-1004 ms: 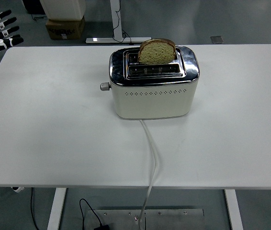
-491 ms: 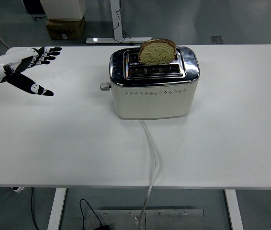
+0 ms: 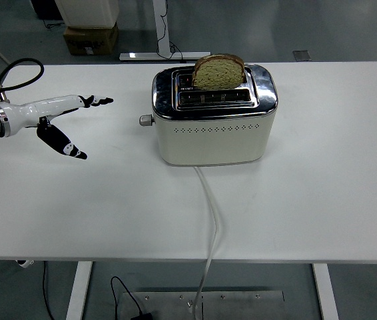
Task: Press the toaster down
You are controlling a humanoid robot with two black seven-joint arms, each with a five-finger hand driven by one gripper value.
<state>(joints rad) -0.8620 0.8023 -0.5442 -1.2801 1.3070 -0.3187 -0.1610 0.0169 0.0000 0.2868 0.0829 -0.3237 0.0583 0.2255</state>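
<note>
A cream toaster [image 3: 213, 133] with a chrome top stands at the middle back of the white table [image 3: 108, 207]. A slice of brown bread [image 3: 219, 71] stands up out of its far slot. The lever knob [image 3: 146, 121] sticks out of the toaster's left end, in its raised position. My left hand [image 3: 82, 123] reaches in from the left over the table, fingers stretched out flat toward the toaster and thumb hanging down, holding nothing. Its fingertips [image 3: 106, 101] are a short way left of the knob and a little farther back. The right arm is out of view.
The toaster's white cord [image 3: 212, 213] runs from its front over the table's near edge. A black cable [image 3: 16, 73] loops behind my left wrist. A cardboard box [image 3: 90, 38] and a table leg stand on the floor beyond the far edge.
My left hand has moved right from the table's left edge toward the toaster's lever end, and has turned edge-on with the thumb down. The toaster and bread have not moved.
</note>
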